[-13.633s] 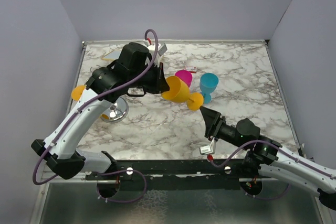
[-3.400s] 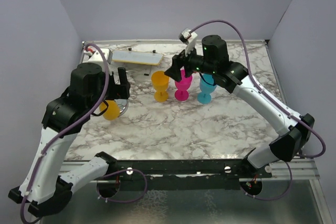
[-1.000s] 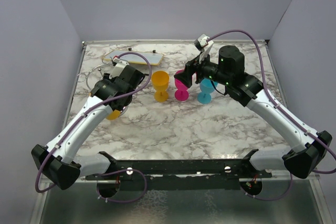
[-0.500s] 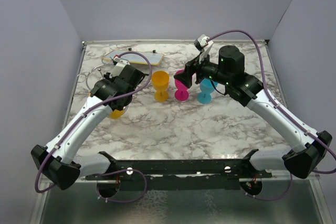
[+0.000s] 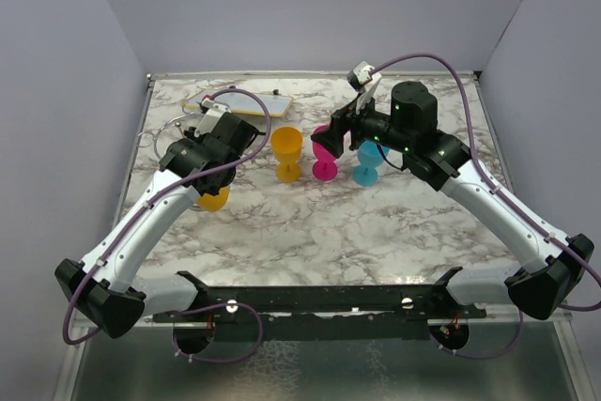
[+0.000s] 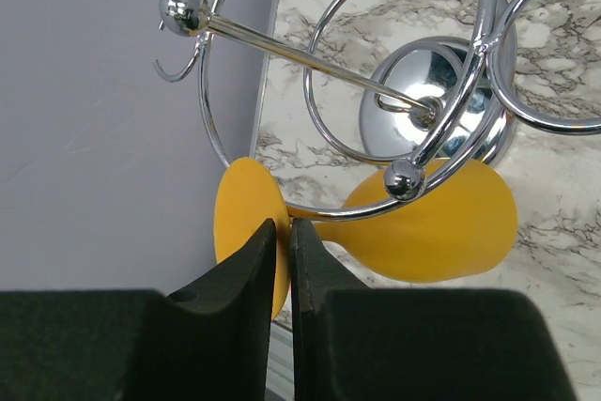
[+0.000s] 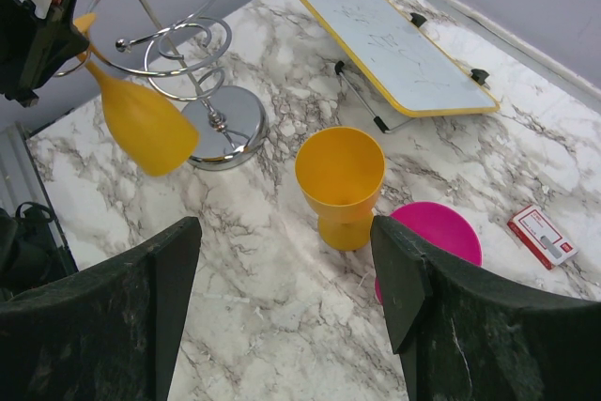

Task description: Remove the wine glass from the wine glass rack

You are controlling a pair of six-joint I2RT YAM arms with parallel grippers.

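Observation:
A yellow wine glass (image 6: 441, 232) hangs upside down by its stem in a wire ring of the chrome wine glass rack (image 6: 432, 110). My left gripper (image 6: 282, 232) is shut on the rim of the glass's round foot (image 6: 237, 208), pinched between the two black fingers. From above, the glass's bowl (image 5: 214, 200) peeks out under my left arm. In the right wrist view the same glass (image 7: 141, 124) tilts beside the rack's domed base (image 7: 225, 124). My right gripper (image 7: 286, 298) hovers open over the marble, holding nothing.
Three glasses stand upright mid-table: yellow (image 5: 286, 147), magenta (image 5: 326, 170) and blue (image 5: 368, 164). A yellow-framed white board (image 5: 239, 100) lies at the back left. A small red-and-white card (image 7: 543, 235) lies near the magenta glass. The left wall is close to the rack.
My left gripper has closed onto the hanging glass's foot, and the glass has shifted slightly to the right. The right arm has moved higher.

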